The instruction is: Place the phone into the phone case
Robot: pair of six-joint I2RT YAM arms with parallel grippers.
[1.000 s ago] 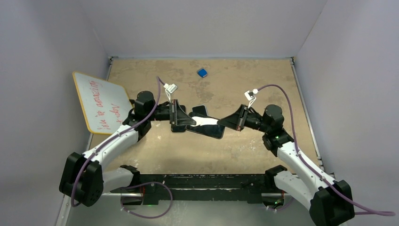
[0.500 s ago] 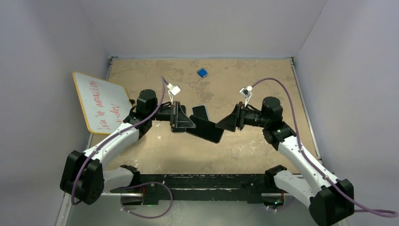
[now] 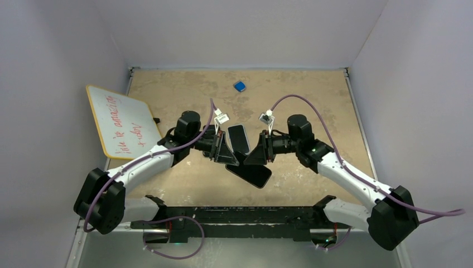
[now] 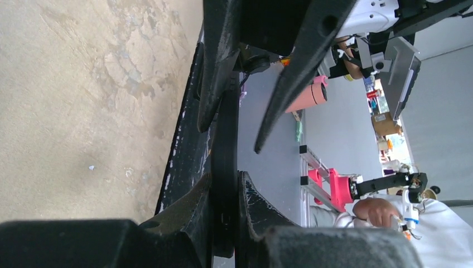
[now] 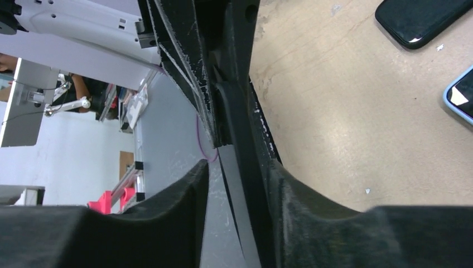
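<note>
Slip risk: left gripper [image 4: 224, 184] was clamped on the phone's [image 3: 249, 174] thin edge, tilted over the table [image 3: 312, 100]. Right gripper [image 5: 234, 167] sat part open around it, one finger touching. We judged a twist could drop it beside the case [image 3: 239, 138].

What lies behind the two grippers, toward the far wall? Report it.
A black phone lies flat on the table behind the left gripper and right gripper, which cover its near end. Farther back sits a small blue object. The left gripper clamps a dark slab.
</note>
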